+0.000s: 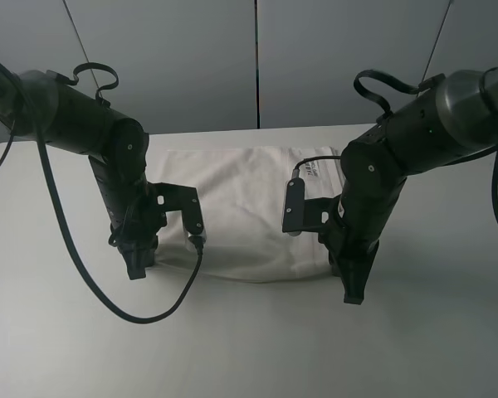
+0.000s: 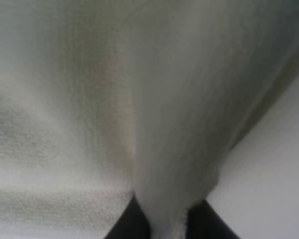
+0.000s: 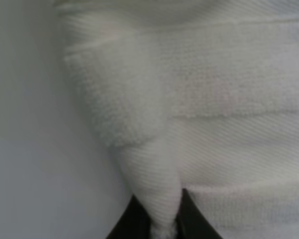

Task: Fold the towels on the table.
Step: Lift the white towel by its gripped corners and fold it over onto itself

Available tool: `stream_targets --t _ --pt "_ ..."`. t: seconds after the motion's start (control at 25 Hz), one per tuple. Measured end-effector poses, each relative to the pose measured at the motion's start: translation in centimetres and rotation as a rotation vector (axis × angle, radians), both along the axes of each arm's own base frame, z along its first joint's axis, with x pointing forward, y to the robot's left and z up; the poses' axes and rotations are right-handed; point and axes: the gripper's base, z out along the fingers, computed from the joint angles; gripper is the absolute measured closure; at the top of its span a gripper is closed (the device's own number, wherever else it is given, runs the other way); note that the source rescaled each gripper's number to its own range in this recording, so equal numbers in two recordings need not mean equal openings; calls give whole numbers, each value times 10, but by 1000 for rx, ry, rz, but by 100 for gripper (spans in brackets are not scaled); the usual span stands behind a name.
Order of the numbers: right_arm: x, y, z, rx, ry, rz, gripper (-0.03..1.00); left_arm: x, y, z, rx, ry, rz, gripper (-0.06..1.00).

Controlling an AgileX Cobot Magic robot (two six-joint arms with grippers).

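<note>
The white towel (image 1: 245, 211) lies on the table (image 1: 249, 348), with its small printed label (image 1: 317, 172) near the far right corner. My left gripper (image 1: 138, 264) is shut on the towel's near left corner; in the left wrist view the cloth (image 2: 164, 149) rises in a pinched fold from between the dark fingertips (image 2: 124, 224). My right gripper (image 1: 353, 290) is shut on the near right corner; in the right wrist view the woven band (image 3: 154, 194) is pinched between the fingertips (image 3: 194, 221). Both corners are lifted slightly off the table.
The table runs wide around the towel, with bare surface in front (image 1: 249, 356) and at both sides. A grey wall with a dark vertical seam (image 1: 257, 62) stands behind the far edge. Loose black cables (image 1: 162, 311) hang from both arms.
</note>
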Motion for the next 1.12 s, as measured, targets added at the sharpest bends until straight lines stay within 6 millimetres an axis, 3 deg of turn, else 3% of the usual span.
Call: stream_targets --t 0.32,0.68,1.12 --pt "-7 -1 6 -1 55 -50 91 -5 4 9 16 23 12 94" --pt "-15 -4 65 92 -28 -78 91 -10 8 20 37 54 29 94" --pt "-19 -7 69 78 -9 -83 91 -12 10 61 -44 -22 33 94"
